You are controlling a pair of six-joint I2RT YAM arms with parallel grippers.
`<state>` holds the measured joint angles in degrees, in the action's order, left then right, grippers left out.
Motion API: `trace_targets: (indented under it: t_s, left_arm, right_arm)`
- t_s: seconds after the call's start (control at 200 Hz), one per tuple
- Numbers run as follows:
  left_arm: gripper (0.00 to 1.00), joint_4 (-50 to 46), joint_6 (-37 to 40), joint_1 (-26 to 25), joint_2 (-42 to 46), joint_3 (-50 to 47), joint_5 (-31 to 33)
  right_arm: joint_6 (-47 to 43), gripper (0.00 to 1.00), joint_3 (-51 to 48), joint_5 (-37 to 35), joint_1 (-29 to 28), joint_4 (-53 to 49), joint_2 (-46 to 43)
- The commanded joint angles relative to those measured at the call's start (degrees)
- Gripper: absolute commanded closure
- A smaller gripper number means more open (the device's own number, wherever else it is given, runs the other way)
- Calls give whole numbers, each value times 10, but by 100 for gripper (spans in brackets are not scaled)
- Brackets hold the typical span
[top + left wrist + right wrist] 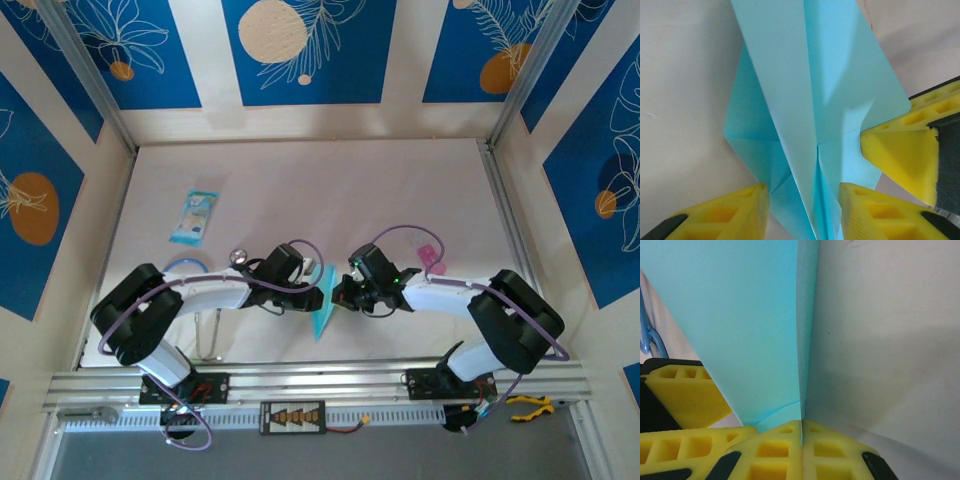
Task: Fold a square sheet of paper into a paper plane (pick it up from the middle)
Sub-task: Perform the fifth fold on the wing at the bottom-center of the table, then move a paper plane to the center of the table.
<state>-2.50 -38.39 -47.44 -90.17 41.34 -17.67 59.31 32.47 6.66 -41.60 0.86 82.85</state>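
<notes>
Ribbed yellow right jaws pinch the creased light-blue paper plane (755, 315); left jaws straddle it, parted.

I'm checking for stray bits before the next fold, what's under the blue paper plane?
Pale tabletop shows on both sides of the paper plane. The patch directly under the paper is covered, so I cannot tell what lies there.

text: none legible | packet (194, 217) print: too small
</notes>
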Motion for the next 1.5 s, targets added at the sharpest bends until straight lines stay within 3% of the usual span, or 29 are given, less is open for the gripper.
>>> trace_targets:
  t_s: [0.0, 0.655, 0.935, 1.496]
  left_arm:
    - [58, -8, 14, -4, 11, 10, 8]
    - [51, 48, 11, -5, 10, -3, -31]
    - [51, 4, 9, -6, 8, -3, -7]
    - [58, 10, -18, -20, -4, -6, -31]
  right_arm:
    - [5, 100, -5, 13, 2, 4, 7]
    - [5, 100, -7, 15, 2, 5, 11]
    - [5, 100, -7, 15, 3, 4, 10]
    - [7, 100, -5, 14, 3, 0, 8]
